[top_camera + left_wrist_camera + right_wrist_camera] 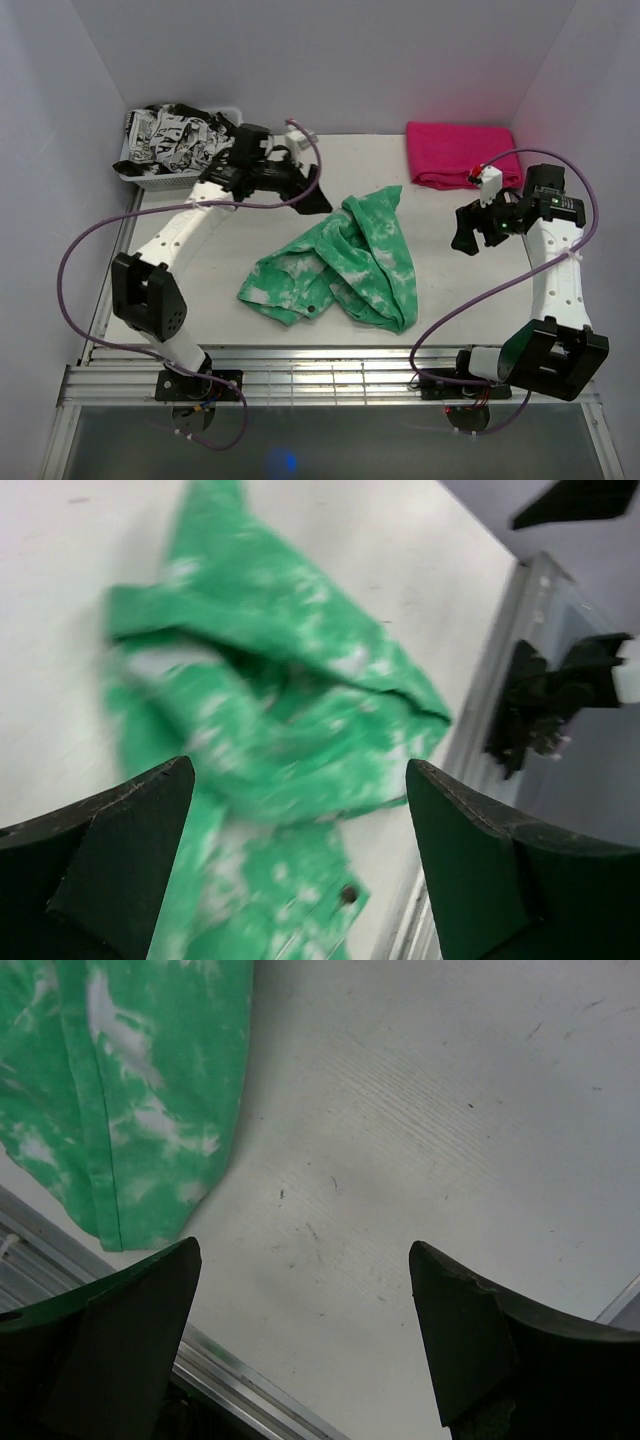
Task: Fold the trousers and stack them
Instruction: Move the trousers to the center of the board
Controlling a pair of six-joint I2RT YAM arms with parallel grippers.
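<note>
While the trousers lie crumpled on the desk, left jaws and right jaws both gape empty, clear of the cloth. Flattening seems the step in hand; next, each pair probably needs an edge to pinch and pull outward.

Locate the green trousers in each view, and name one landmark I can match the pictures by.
Top external: trousers crumpled in the middle of the picture.
Left wrist: trousers blurred, filling the centre.
Right wrist: trousers in the upper-left corner only.
Landmark: the near rail, close to the trousers' edge in every view.
</note>
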